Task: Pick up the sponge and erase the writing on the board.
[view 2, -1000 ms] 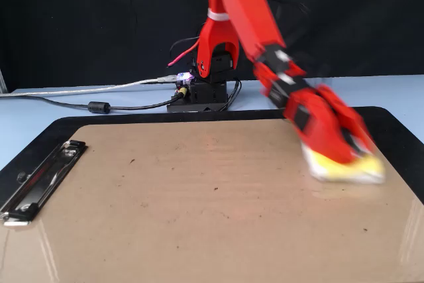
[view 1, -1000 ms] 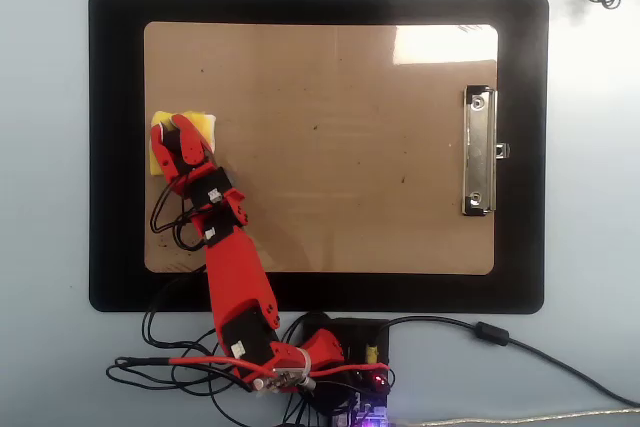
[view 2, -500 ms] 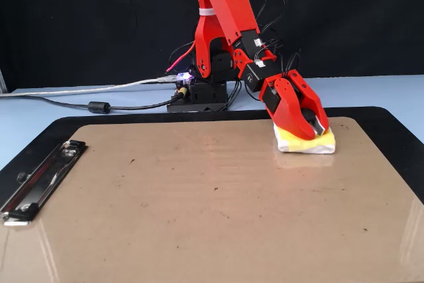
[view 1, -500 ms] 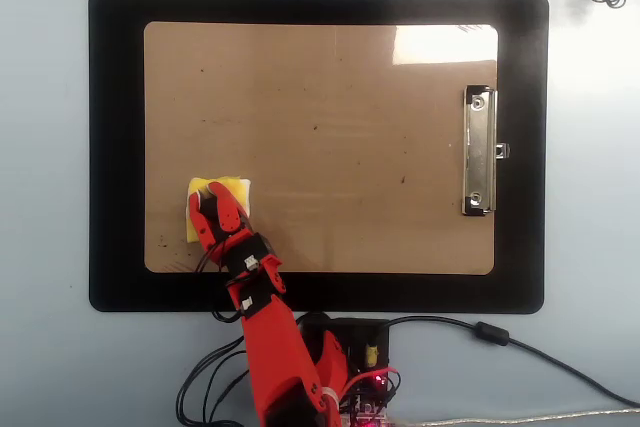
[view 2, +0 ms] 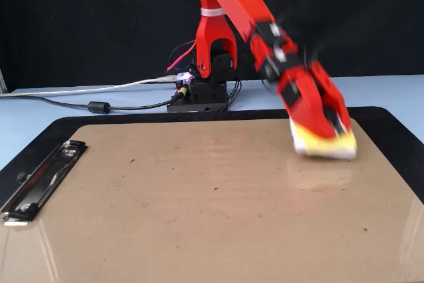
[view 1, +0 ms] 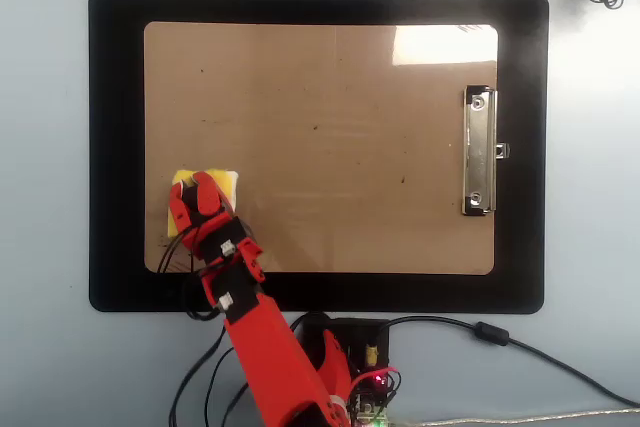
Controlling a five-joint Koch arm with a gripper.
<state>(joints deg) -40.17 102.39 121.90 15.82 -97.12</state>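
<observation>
**Item: sponge held in the pincer at the board's corner, no writing visible**

- Gripper (view 1: 200,190): red, two jaws closed around the sponge; blurred in the fixed view (view 2: 324,124), which I judge to mean it is in motion.
- Sponge (view 1: 222,181): yellow foam with whitish edges, lying directly under and between the jaws, only its upper, right and left edges showing past them in the overhead view. In the fixed view (view 2: 326,147) its underside sits at or just above the surface; contact cannot be confirmed because of the blur.
- Board (view 1: 330,97): tan clipboard lying on a black mat (view 1: 115,147), metal clip (view 1: 479,152) on the right short edge in the overhead view. The sponge is near the lower-left corner there, well apart from the clip.
- Writing: none legible in either view. Only small dark specks and a faint mark near the lower-left edge show; whether that mark is leftover ink is too small to tell.
- Governing relation: the sponge is already within the grip, so nothing needs to be reached for. The board's long axis runs away to the right in the overhead view.
- Judgement: erasing appears complete or nearly so.
</observation>
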